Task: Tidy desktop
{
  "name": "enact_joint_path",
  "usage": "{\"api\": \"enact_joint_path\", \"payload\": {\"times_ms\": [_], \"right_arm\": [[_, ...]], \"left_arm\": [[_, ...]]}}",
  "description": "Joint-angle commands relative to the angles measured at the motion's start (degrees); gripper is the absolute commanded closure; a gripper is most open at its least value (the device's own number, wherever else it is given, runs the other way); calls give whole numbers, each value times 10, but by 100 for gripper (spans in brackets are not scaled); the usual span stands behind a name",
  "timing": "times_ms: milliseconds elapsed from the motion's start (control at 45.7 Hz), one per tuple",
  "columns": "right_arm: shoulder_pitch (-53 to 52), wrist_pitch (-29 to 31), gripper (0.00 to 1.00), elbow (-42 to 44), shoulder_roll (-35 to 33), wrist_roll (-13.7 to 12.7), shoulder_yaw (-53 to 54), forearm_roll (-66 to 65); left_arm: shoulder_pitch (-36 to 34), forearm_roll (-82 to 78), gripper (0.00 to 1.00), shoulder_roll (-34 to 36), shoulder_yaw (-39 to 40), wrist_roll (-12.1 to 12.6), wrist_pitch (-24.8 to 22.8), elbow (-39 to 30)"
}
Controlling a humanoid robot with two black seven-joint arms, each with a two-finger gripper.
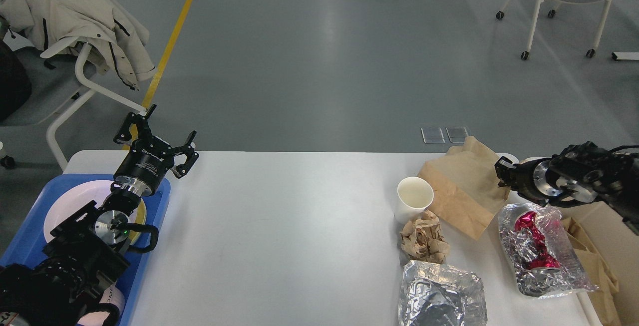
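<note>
1. The desktop (279, 236), a white tabletop with rounded corners, was seen to fill the lower half of the head view; its middle part was bare.
2. A blue plastic tray (30, 238) was set on the desktop's left end, and a white plate (70, 203) was seen lying in it.
3. The left gripper (156, 134) was held above the far corner of the tray, near the desktop's far edge, with its fingers spread apart and nothing between them.
4. A white paper cup (413, 198) was stood upright on the right part of the desktop, just beside a brown paper bag (464, 188) at the right gripper.
5. A crumpled ball of brown paper (423, 238) was seen directly in front of the cup, touching or nearly touching its base.
6. A crumpled sheet of aluminium foil (442, 296) was placed at the near edge, below the paper ball.
7. A second foil wrapper (541, 253), with a shiny red object (530, 238) wrapped in it, was seen to the right of the bag, at the desktop's right end.
8. The right gripper (504, 173) was positioned at the right edge of the paper bag, above the second foil wrapper; it was viewed dark and end-on, so the state of its jaws could not be told.
</note>
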State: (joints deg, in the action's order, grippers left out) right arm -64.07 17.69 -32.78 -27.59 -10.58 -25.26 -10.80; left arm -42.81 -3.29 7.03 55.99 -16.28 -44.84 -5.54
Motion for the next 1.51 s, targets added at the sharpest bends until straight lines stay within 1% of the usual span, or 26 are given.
{"api": "enact_joint_path", "payload": {"times_ms": [0,66,131,219,285,350,372,394,482,525,569,635,701,788,898,985,1051,1117,1182,1248,1423,1489], "right_arm": [[-93,85,100,-40,-60,2,-22,-6],[-149,138,100,-47,-88,5,-42,-7],[-213,197,100,-47,-111,13,-62,-8],[-319,292,100,-48,-137,27,-103,-31],[-415,365,100,-50,-152,50,-134,-59],[-501,373,100,-52,-158,83,-167,-84],[-558,373,100,-52,-159,103,-198,-106],[-575,373,100,-52,-159,111,-212,-115],[-617,373,100,-51,-157,153,-265,-154],[-622,373,100,-48,-158,180,-286,-176],[-618,373,100,-42,-159,199,-303,-192],[-603,373,100,-33,-161,209,-324,-208],[-556,373,100,-16,-174,214,-343,-214],[-449,290,100,19,-200,228,-352,-215],[-254,147,100,92,-204,243,-352,-213],[-94,47,100,155,-196,245,-342,-201],[3,-4,100,184,-175,240,-333,-171],[79,-34,100,201,-143,236,-333,-123],[147,-49,100,227,-118,232,-334,-73],[190,-65,100,254,-97,227,-335,-46],[224,-105,100,258,-70,207,-330,-36],[229,-115,100,258,-63,204,-330,-35]], "left_arm": [[0,0,0,0,0,-1,-1,0],[0,0,0,0,0,-1,-1,0],[0,0,0,0,0,-1,-1,0],[0,0,0,0,0,-1,0,0],[0,0,0,0,0,0,0,0],[0,0,0,0,0,-1,0,0],[0,0,0,0,1,0,0,0],[0,0,0,0,0,0,0,0],[0,0,0,0,0,-1,0,0],[0,0,0,0,0,-1,0,0],[1,0,0,0,0,-1,0,0],[0,0,0,0,0,-1,0,0],[0,0,0,0,0,-1,0,0],[0,0,0,0,0,-1,0,0],[0,0,0,0,0,-1,0,-1],[0,0,0,0,0,-1,0,0],[0,0,0,0,0,-1,0,0],[0,0,0,0,0,-1,0,0],[0,0,0,0,0,-1,0,0],[0,0,0,0,0,-1,0,0],[0,0,0,0,0,-1,0,0],[0,0,0,0,0,-1,0,0]]}}
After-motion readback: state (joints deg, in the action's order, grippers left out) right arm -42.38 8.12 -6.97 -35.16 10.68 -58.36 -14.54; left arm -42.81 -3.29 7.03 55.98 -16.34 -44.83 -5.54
